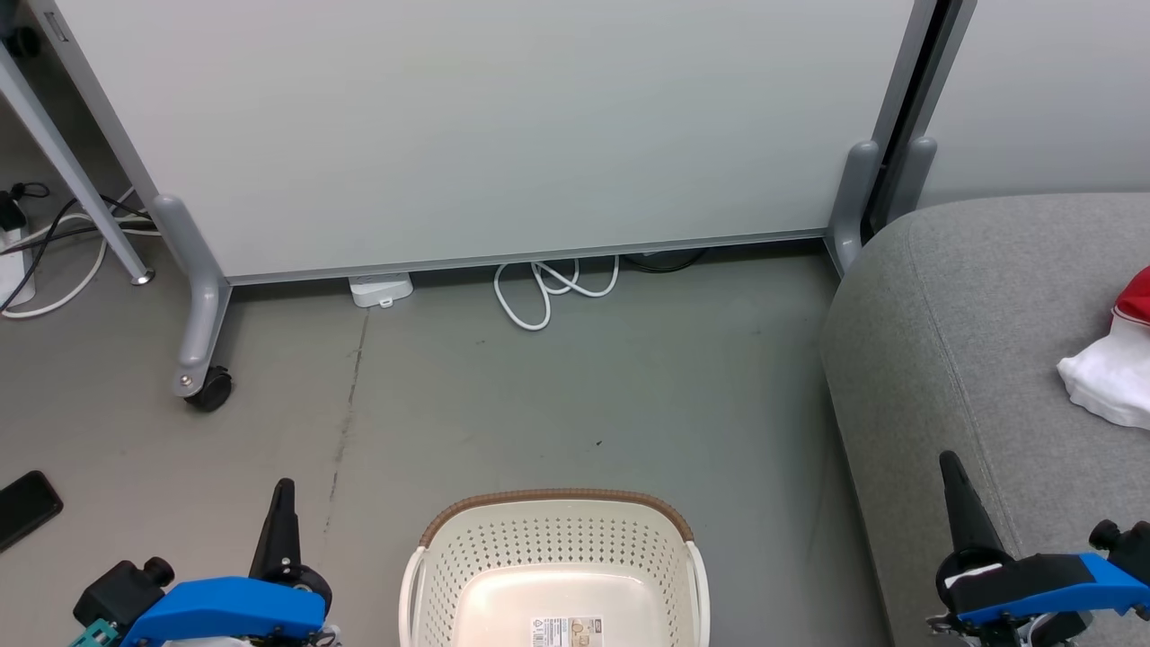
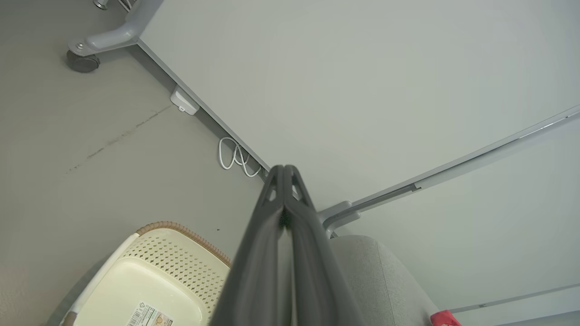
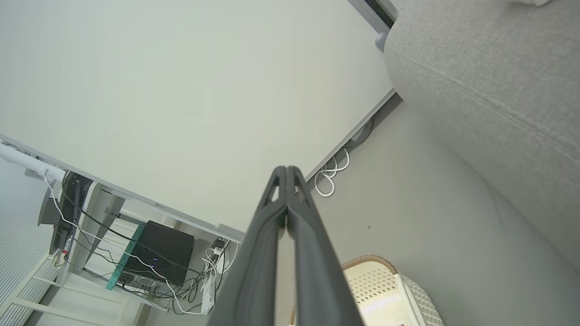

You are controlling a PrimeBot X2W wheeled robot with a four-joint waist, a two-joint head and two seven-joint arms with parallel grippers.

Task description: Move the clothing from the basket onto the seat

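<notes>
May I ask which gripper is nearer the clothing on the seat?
Right: the right gripper is at the seat near the clothing; the left gripper is beyond the basket.

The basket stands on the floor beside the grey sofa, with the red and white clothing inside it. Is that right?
Not quite. The basket stands on the floor beside the grey sofa, but no clothing is inside it. The head view shows the red and white clothing lying on the sofa.

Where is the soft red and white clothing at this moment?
In the head view, the soft red and white clothing lies on the light grey fabric sofa at the far right edge, away from the cream-white perforated plastic basket at bottom centre.
</notes>
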